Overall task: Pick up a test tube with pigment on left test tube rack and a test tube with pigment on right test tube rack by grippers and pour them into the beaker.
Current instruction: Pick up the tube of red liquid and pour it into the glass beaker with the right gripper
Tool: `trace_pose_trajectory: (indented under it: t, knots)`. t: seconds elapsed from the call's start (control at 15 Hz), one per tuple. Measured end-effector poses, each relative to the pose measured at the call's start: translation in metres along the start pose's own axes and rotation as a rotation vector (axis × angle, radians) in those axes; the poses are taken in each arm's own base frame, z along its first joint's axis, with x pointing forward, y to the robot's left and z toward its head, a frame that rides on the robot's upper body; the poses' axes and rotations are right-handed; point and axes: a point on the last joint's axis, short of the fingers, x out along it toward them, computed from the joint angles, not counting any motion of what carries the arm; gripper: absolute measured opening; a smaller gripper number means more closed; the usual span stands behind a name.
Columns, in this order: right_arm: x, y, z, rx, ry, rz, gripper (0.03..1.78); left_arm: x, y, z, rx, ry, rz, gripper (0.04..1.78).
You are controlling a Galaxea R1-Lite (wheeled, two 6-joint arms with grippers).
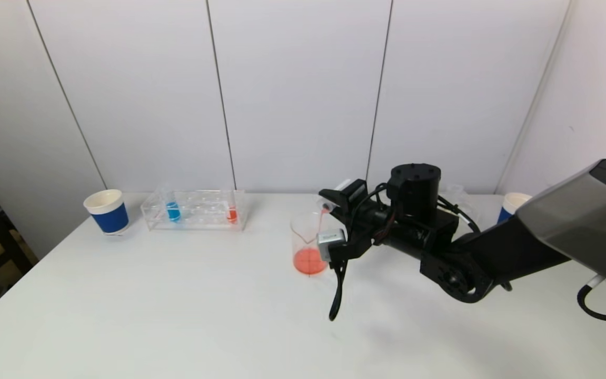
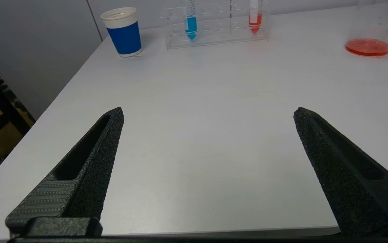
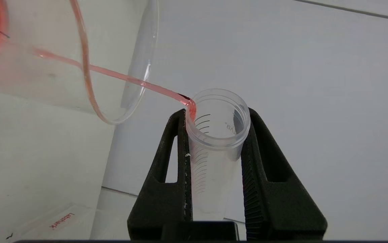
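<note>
We see right claw [image 3: 214,135] clamped on tube [image 3: 214,148], pouring red into beaker [image 1: 309,242] mid-desk. Left claw [image 2: 207,114] apart, idle near front edge. Next: left rack [image 1: 195,209] tube.

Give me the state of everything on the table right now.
Right pincer: shut on tilted test tube, pouring red.
Beaker: upright, red liquid at bottom.
Left rack: holds blue tube and red tube.
Left pincer: open, empty.
Blue cup: upright.
</note>
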Motion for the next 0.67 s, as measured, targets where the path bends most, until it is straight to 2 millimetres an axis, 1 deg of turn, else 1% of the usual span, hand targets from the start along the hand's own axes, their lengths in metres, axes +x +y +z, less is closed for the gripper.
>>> trace_pose_trajectory:
  t: [0.67]
  knots:
    - [-0.0002,0.0013,0.0014,-0.065,0.027,0.044,0.48,0.0000,0.0000,0.0000,0.000,0.000,0.000,1.76]
